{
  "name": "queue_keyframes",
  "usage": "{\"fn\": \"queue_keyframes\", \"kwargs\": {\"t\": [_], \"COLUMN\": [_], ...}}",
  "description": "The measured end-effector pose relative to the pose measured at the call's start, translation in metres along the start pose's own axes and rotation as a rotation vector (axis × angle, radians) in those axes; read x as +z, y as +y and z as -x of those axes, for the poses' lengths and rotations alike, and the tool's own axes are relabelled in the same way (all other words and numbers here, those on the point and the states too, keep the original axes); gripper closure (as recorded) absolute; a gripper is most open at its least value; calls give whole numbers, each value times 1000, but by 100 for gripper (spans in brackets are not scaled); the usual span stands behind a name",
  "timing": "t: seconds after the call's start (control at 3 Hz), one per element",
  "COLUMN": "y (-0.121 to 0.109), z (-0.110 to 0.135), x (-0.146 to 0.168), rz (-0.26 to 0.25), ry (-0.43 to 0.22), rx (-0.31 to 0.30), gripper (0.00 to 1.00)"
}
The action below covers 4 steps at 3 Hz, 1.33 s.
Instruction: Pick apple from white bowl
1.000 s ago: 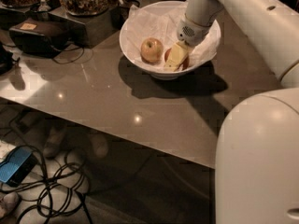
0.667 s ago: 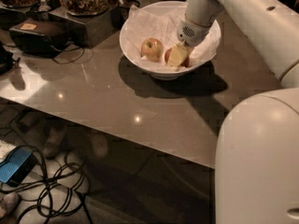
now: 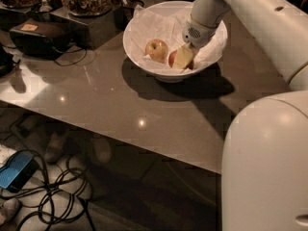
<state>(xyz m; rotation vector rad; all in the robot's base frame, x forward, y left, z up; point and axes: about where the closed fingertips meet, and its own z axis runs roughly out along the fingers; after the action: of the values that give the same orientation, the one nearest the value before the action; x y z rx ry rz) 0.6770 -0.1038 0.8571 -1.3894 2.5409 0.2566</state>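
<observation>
We see the tool (image 3: 184,58) down inside the white bowl (image 3: 137,30), right against the reddish apple (image 3: 171,58). That apple lies on the crinkled paper (image 3: 159,23) near the bowl's middle, partly hidden behind the tool. We cannot tell whether the tool grips it or hangs loose. A yellow-green apple (image 3: 157,50) sits just beside it. The bowl stands on the table (image 3: 110,95).

The gripper (image 3: 183,58) is sitting low inside the white bowl (image 3: 132,47), apparently touching the apple (image 3: 171,58) lying beside a yellow-green apple (image 3: 157,50).
</observation>
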Motion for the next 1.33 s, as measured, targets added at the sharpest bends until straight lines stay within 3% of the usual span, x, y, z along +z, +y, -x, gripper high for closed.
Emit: {"fn": "queue_keyframes", "kwargs": {"t": [0.33, 1.0, 1.33], "y": [2, 26, 37], "z": [3, 11, 16], "x": [-2, -41, -50], "rz": [-6, -14, 11], "ry": [-16, -76, -90], "rx": [-19, -91, -128], "gripper": [100, 100, 100]}}
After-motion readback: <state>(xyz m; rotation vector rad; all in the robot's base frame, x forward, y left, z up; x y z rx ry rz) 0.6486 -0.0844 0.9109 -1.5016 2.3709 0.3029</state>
